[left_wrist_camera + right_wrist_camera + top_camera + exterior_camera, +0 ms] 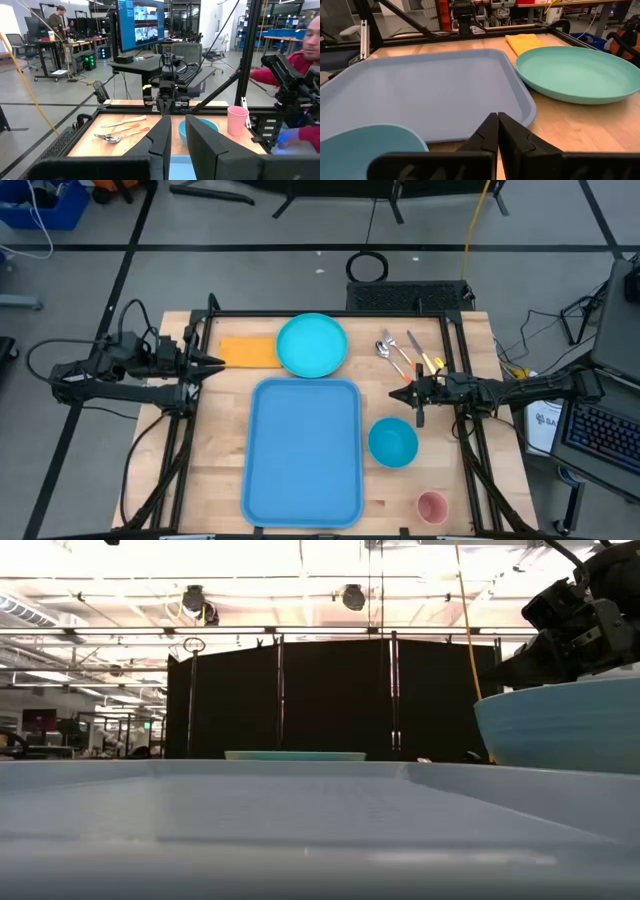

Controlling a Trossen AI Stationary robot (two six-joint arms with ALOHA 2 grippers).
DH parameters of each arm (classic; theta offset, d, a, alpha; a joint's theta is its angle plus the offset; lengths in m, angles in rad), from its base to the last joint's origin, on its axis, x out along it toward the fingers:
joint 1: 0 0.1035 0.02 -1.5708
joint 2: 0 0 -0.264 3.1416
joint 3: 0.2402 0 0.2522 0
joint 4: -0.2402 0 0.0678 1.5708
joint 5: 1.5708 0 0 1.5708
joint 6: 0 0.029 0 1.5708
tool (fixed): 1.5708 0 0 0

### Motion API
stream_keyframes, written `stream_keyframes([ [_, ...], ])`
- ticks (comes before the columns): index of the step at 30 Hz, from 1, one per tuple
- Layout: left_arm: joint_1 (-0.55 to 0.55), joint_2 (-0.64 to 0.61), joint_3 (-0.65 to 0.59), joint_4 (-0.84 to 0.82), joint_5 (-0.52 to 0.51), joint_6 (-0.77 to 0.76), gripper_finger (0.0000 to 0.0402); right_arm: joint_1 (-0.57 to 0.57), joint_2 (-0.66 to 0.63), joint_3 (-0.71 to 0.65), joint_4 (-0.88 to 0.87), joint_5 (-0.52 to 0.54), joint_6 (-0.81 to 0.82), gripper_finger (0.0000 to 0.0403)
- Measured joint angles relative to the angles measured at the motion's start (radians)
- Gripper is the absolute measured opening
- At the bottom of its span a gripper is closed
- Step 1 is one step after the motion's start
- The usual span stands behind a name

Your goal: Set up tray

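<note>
High view showed the large light-blue plastic tray point(303, 448) bare; left hand point(217, 362) narrowly parted, right hand point(397, 392) closed, both empty. Loading likely had not begun; next a first item needs grasping.

Item count on the table: 1 tray point(305, 450), 1 round turquoise plate point(312, 345), 1 orange-yellow napkin point(247, 352), 1 blue bowl point(393, 442), 1 pink cup point(432, 507). Cutlery point(405, 352) lies in 1 group beside the plate (the top-down view suggests 3 pieces: 1 spoon, 1 fork, 1 knife). Robot arms: 2, each carrying 1 two-finger gripper, left gripper point(218, 362) and right gripper point(396, 392).
</note>
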Motion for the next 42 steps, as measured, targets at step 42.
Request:
stream_keyframes([
  [42, 0.000, 0.000, 0.000, 0.000, 0.000, 0.000, 0.0063, 0.000, 0.001, 0.000, 0.106, -0.001, 0.059, 0.0000],
])
